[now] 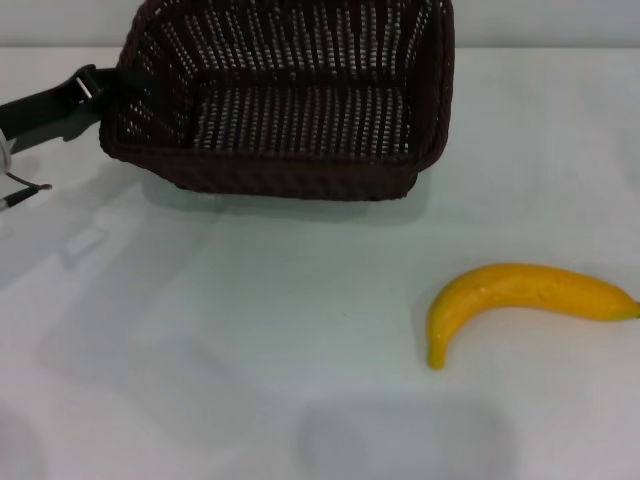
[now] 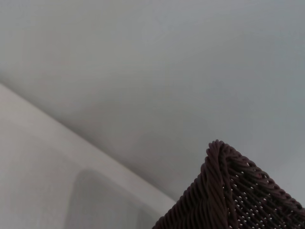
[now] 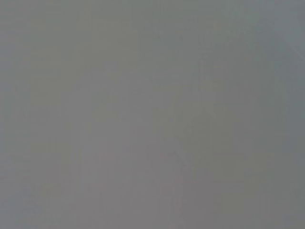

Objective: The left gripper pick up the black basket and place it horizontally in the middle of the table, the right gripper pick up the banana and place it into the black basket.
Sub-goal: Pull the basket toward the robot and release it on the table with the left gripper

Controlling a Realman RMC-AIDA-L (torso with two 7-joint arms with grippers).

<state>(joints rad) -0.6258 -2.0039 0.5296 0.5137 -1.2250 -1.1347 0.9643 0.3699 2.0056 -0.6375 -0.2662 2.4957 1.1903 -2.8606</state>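
Observation:
The black basket (image 1: pixel 300 172) is at the far middle of the white table (image 1: pixel 230 330). It is tilted with its opening toward me and casts a shadow under its near rim. My left gripper (image 1: pixel 98 86) reaches in from the left and is shut on the basket's left rim. A braided corner of the basket also shows in the left wrist view (image 2: pixel 228 191). The yellow banana (image 1: pixel 520 297) lies on the table at the near right, apart from the basket. My right gripper is out of view, and the right wrist view shows only plain grey.
A thin cable end (image 1: pixel 22 195) hangs by the left arm at the left edge. The table's far edge meets a pale wall behind the basket.

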